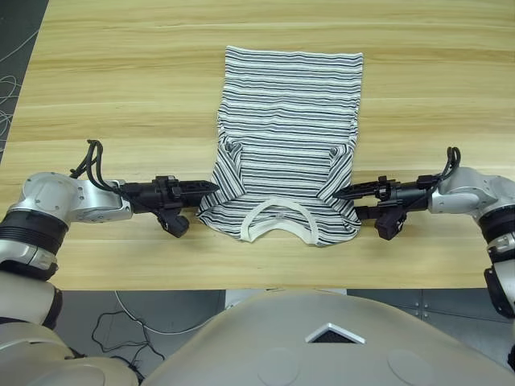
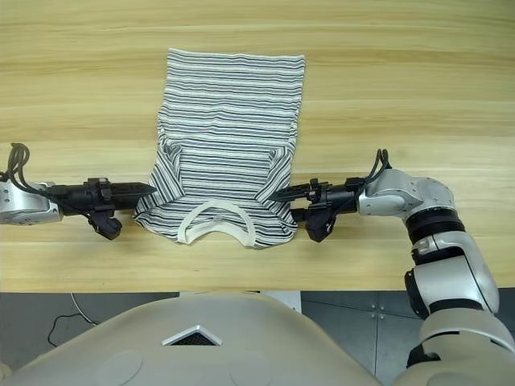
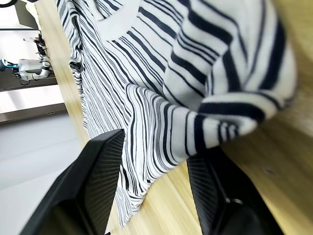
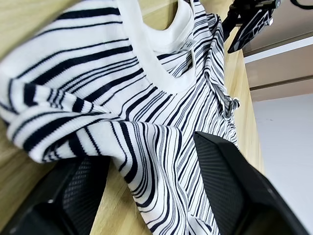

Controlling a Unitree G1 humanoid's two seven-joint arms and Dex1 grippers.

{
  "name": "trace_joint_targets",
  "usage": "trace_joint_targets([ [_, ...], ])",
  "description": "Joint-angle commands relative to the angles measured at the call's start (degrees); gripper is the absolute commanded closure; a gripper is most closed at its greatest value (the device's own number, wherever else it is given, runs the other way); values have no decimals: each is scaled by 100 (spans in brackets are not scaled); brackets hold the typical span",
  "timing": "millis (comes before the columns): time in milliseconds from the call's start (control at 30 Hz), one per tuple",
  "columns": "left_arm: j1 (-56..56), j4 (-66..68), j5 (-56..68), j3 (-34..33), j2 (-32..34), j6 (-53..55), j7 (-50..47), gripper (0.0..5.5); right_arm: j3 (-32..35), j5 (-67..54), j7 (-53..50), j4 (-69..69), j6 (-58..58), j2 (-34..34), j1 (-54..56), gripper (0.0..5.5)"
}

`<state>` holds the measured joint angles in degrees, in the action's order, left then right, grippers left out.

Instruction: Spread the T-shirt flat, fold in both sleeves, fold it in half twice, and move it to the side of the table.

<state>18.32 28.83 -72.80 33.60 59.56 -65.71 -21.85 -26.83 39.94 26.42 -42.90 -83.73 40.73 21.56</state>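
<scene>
2 pairs of parted black fingers [image 3: 95,191], on left gripper [image 1: 212,186] and right gripper [image 1: 338,193], straddle the shoulders of the black-and-white striped cotton T-shirt [image 1: 290,121] centred on the pale wooden tabletop [image 1: 113,72], sleeves folded in; halving likely needs clamping, then carrying hemward.

I count one striped T-shirt [image 1: 286,121] with one white collar [image 1: 278,219], one wooden desk [image 1: 121,64], and two grippers, the left gripper [image 1: 214,186] and the right gripper [image 1: 337,194], each with two black jaws, four jaws in all.
</scene>
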Motion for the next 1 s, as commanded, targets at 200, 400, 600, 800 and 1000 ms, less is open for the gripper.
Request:
trace_joint_targets([
  [200,224,268,-287,478,-264,175,-297,429,-826,797,-18,50,255,37,-222,307],
  [400,311,414,-456,758,-277,286,-615,526,-1040,711,-98,96,241,155,-126,436],
  [600,453,424,-654,1032,-211,279,-940,540,-1124,655,-188,129,266,188,-66,537],
  [800,173,-699,-677,1128,267,-94,-1054,540,-1104,629,-290,186,40,466,-91,537],
  [1000,252,-1050,-592,1009,413,-334,-907,540,-1113,747,-389,281,-80,598,-145,537],
])
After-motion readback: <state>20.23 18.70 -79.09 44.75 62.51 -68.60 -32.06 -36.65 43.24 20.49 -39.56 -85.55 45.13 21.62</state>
